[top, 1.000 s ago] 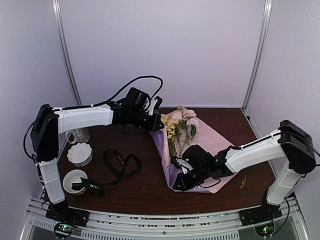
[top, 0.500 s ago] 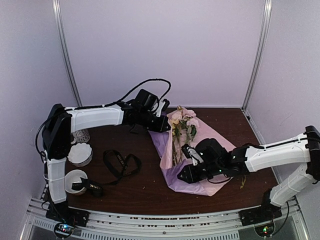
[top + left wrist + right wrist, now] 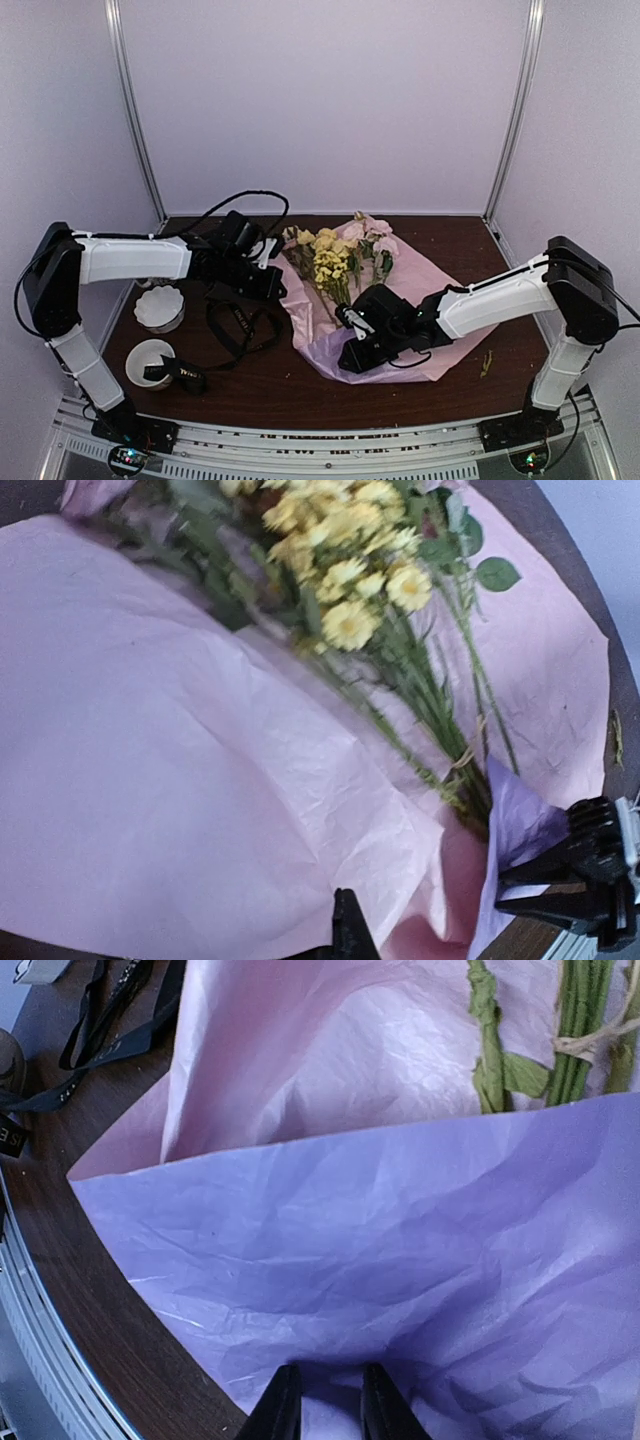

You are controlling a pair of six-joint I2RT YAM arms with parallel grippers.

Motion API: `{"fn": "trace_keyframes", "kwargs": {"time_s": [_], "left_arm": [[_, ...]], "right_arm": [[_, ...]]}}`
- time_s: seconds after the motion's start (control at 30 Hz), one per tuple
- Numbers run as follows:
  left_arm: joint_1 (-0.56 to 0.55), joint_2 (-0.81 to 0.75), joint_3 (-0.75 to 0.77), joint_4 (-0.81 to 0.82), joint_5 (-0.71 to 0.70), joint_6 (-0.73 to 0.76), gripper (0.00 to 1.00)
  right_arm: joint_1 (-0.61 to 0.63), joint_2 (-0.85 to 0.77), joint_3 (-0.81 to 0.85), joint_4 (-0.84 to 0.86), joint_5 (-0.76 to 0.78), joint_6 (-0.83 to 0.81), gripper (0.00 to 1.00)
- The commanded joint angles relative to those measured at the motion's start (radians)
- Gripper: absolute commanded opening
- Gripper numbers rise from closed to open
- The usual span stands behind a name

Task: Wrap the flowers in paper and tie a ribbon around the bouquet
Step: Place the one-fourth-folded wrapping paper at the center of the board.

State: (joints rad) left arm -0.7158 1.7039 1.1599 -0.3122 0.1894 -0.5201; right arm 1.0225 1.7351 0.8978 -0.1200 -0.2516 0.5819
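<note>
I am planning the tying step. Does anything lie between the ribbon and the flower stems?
Only the paper: its open left half is held up between the ribbon and the stems. The left gripper is shut on that paper's edge, close to the ribbon. Nothing else shows in the gap.

My left arm (image 3: 130, 258) and right arm (image 3: 495, 298): white shells, black joints; right gripper (image 3: 326, 1390) black; black cable (image 3: 250, 193) loops left of centre.
</note>
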Motion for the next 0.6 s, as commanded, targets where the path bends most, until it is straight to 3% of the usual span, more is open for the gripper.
{"fn": "trace_keyframes", "kwargs": {"time_s": [0.0,0.17,0.43,0.57], "left_arm": [[0.085,-0.072,-0.132,0.061,0.067,-0.077,0.00],[0.163,-0.130,-0.242,0.085,0.098,-0.080,0.08],[0.172,-0.122,-0.334,0.208,0.215,-0.125,0.41],[0.173,-0.111,-0.412,0.302,0.236,-0.194,0.49]], "right_arm": [[-0.001,0.027,0.044,-0.022,-0.030,-0.036,0.22],[0.002,0.027,0.050,-0.037,-0.024,-0.040,0.22],[0.002,0.033,0.056,-0.041,-0.033,-0.049,0.22],[0.002,0.064,0.106,-0.063,-0.033,-0.064,0.22]]}}
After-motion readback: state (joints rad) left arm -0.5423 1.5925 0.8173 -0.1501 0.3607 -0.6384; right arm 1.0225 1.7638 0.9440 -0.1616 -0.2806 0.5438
